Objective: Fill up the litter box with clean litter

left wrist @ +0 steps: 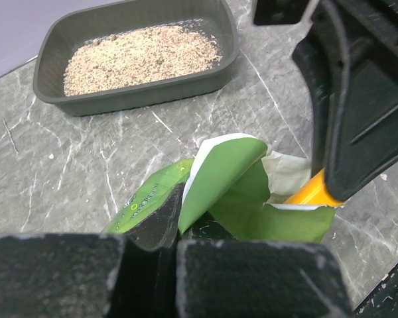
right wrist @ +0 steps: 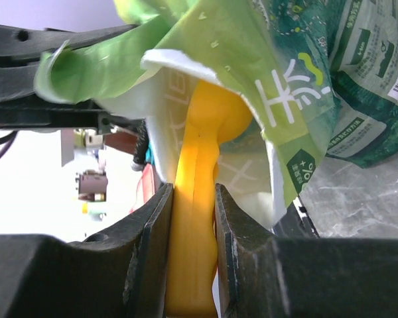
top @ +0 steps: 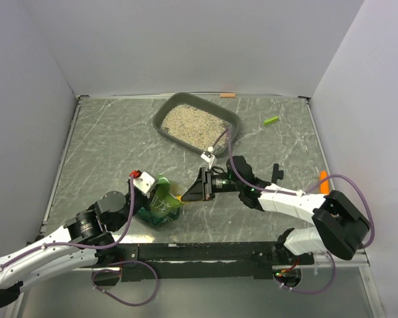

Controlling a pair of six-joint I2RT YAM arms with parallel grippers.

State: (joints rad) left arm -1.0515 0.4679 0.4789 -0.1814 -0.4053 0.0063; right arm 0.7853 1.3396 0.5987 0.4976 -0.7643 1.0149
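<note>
The dark-grey litter box [top: 160,118] stands at the back centre of the table with beige clean litter [top: 194,124] spread inside; the left wrist view shows the litter box [left wrist: 139,98] and the clean litter [left wrist: 139,58] too. A crumpled green bag [top: 160,207] sits near the front, its mouth open. My left gripper [top: 148,189] is shut on the green bag's [left wrist: 225,172] torn edge, holding it up. My right gripper [top: 194,191] is shut on the handle of a yellow scoop [right wrist: 196,218], whose head is hidden inside the green bag [right wrist: 298,79].
A small green piece [top: 271,120] lies right of the litter box. An orange object [top: 324,182] sits by the right table edge. White walls close in the table on three sides. Both arms meet over the bag near the front.
</note>
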